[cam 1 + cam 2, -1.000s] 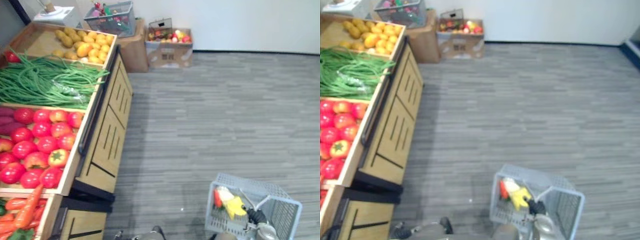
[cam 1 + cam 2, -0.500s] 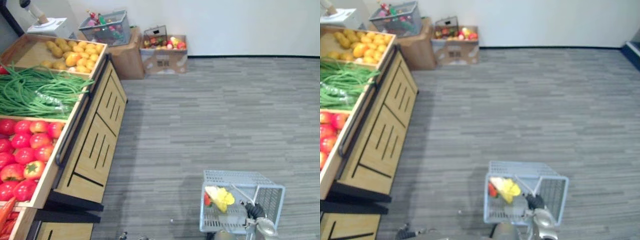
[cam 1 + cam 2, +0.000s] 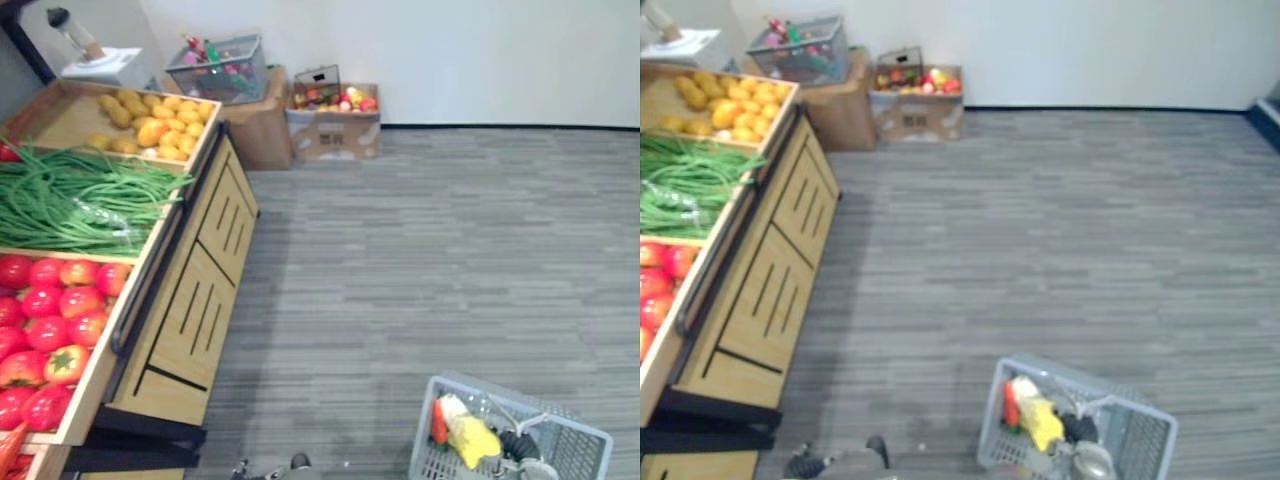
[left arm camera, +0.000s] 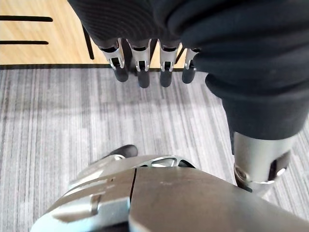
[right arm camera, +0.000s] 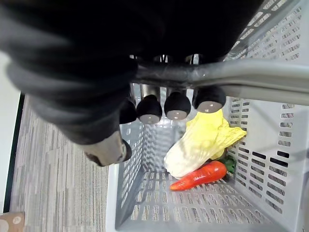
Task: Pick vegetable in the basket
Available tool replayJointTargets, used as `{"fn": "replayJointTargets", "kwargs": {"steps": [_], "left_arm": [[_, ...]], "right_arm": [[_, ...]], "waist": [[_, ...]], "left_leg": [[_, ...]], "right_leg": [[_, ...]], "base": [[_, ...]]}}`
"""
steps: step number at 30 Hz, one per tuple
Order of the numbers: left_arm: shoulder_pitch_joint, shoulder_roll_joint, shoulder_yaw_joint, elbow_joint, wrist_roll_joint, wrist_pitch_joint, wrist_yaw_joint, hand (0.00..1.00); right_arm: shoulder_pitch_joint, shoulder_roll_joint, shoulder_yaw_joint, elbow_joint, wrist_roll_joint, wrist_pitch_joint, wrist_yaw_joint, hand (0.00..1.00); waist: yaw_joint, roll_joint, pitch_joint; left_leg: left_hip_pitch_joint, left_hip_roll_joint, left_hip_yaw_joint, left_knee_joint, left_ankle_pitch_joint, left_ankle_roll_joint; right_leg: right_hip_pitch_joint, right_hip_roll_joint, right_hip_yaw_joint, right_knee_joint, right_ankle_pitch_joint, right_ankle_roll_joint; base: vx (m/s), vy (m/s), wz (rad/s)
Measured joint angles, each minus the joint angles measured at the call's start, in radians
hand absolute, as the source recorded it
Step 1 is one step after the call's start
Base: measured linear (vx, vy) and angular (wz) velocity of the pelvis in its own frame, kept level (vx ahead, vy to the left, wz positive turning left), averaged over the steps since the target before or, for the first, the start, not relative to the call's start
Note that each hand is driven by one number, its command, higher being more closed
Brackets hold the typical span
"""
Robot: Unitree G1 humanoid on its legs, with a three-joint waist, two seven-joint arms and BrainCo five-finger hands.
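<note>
Left eye view puts tomatoes [image 3: 55,320] lower left, well apart from the grey basket [image 3: 560,419] lower right, carrot [image 5: 200,176] and cabbage [image 5: 193,147] inside. Left hand [image 4: 140,67] hangs slack, empty; right hand [image 5: 176,104] curls round the handle [image 5: 251,79]. I'd close in first, basket level.

Grocery shop, wooden produce stand [image 3: 200,300] with tomatoes [image 3: 50,310], green beans [image 3: 70,195], yellow fruit [image 3: 150,125]; grey shopping basket [image 3: 422,455]

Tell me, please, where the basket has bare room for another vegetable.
The basket floor is bare from the cabbage across to the opposite wall. It is crowded where cabbage and carrot lie together, and under the handle the right hand grips.
</note>
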Motion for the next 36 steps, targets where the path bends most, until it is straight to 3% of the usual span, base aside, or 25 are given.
{"fn": "replayJointTargets", "kwargs": {"steps": [4, 10, 16, 25, 30, 36], "left_arm": [[0.000, 0.000, -0.006, 0.009, 0.000, 0.000, -0.001, 0.00], [-0.001, -0.006, -0.023, 0.023, 0.001, 0.000, -0.003, 0.00], [0.001, -0.006, -0.023, 0.023, -0.010, -0.002, -0.004, 0.00], [0.013, -0.011, -0.025, 0.032, -0.136, -0.012, -0.050, 0.00], [0.018, -0.010, -0.030, 0.042, -0.202, -0.014, -0.081, 0.00], [0.019, -0.003, -0.035, 0.089, -0.205, -0.025, -0.098, 0.00]], "right_arm": [[0.018, -0.003, 0.000, -0.001, -0.003, 0.000, -0.001, 1.00], [0.013, -0.014, 0.000, -0.001, -0.010, -0.001, 0.000, 1.00], [0.021, -0.011, -0.005, 0.012, 0.000, -0.002, -0.002, 1.00], [0.045, 0.012, -0.206, 0.121, 0.078, 0.001, -0.028, 1.00], [0.054, 0.035, -0.207, 0.139, 0.075, 0.003, -0.014, 1.00], [0.056, 0.036, -0.203, 0.157, 0.069, 0.019, 0.005, 1.00]], "waist": [[0.001, 0.011, -0.008], [-0.005, 0.034, -0.023], [-0.003, 0.032, -0.031], [-0.007, 0.029, -0.060], [-0.010, 0.028, -0.065], [-0.025, 0.025, -0.082]], "left_leg": [[0.060, -0.030, 0.029, -0.046, -0.002, 0.003], [0.076, -0.027, 0.027, -0.066, -0.002, 0.003], [0.092, -0.032, 0.030, -0.085, -0.001, 0.003], [0.132, -0.040, 0.033, -0.116, 0.004, 0.002], [0.138, -0.041, 0.039, -0.117, 0.004, 0.002], [0.150, -0.045, 0.056, -0.129, 0.004, 0.001]], "right_leg": [[0.015, -0.020, 0.028, 0.002, 0.000, 0.001], [0.012, -0.013, 0.043, 0.002, 0.000, 0.001], [0.013, -0.013, 0.049, 0.001, 0.000, 0.001], [0.047, -0.013, 0.046, -0.019, 0.000, 0.001], [0.049, -0.012, 0.051, -0.022, 0.002, 0.004], [0.048, -0.012, 0.066, -0.035, 0.008, 0.012]], "base": [[0.07, 0.077, -0.18], [0.04, -0.010, -0.11], [-0.01, 0.002, -0.02], [0.00, 0.000, 0.00], [0.00, -0.004, -0.03], [0.00, -0.005, -0.08]]}}
